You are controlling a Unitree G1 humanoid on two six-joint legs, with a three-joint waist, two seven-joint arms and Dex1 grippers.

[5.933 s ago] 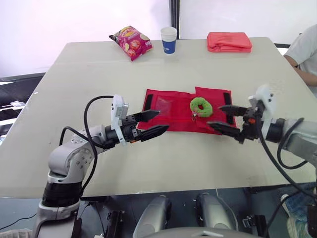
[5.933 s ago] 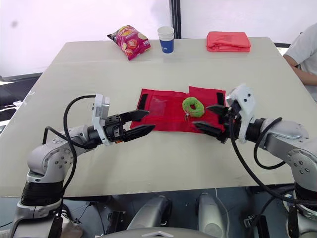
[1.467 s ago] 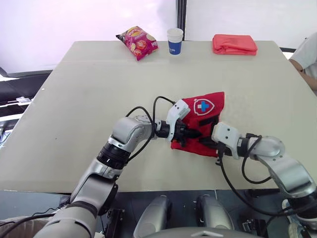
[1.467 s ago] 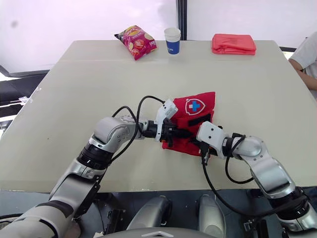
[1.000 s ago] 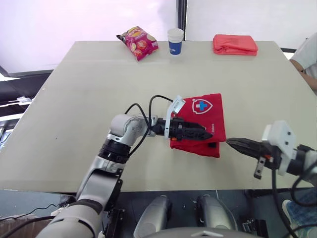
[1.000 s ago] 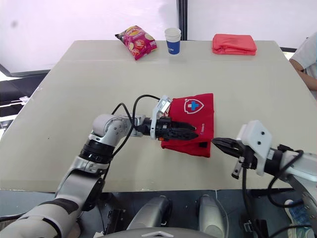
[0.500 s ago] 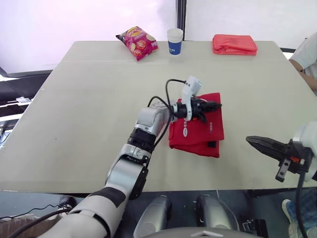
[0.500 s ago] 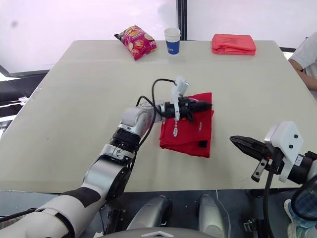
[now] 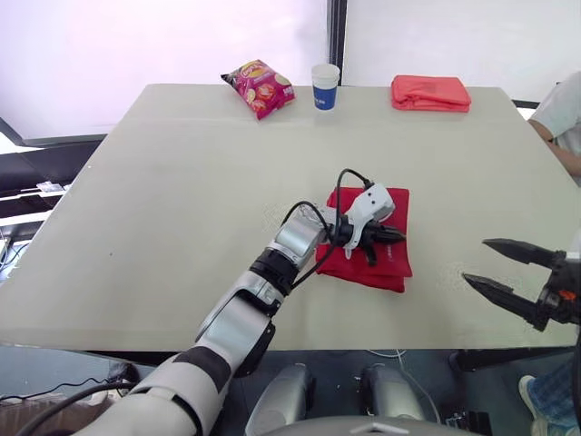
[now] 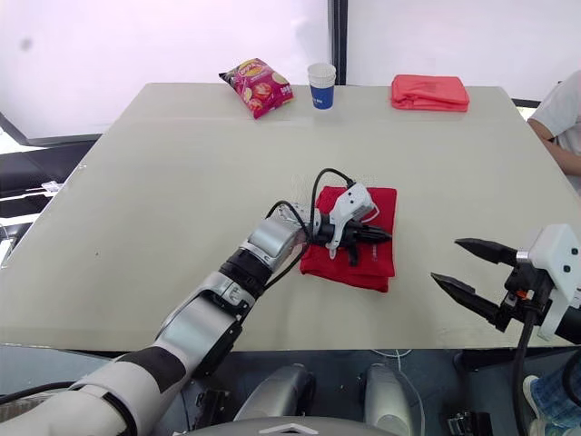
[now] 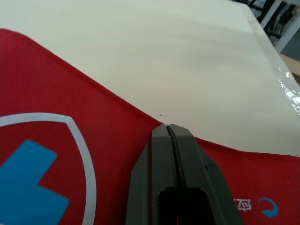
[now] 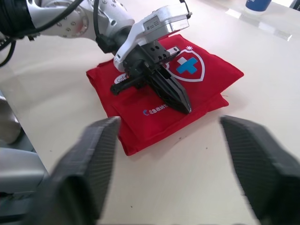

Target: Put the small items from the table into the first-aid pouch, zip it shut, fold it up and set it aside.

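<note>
On the table (image 9: pixel 163 182), folded pouch (image 9: pixel 386 265) lies lengthwise front-to-back beneath pressed-together left tool (image 9: pixel 399 236); right tool (image 9: pixel 476 260) spread.

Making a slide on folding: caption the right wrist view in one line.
Left gripper, fingers shut, rests on the folded red first-aid pouch; the open right gripper hovers short of it.

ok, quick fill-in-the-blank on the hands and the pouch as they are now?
1. The left hand rests on the folded pouch with its fingers ____.
2. The right hand is ____ and apart from the pouch.
3. The shield emblem on the pouch holds a blue ____.
Missing words: shut; open; cross.
</note>
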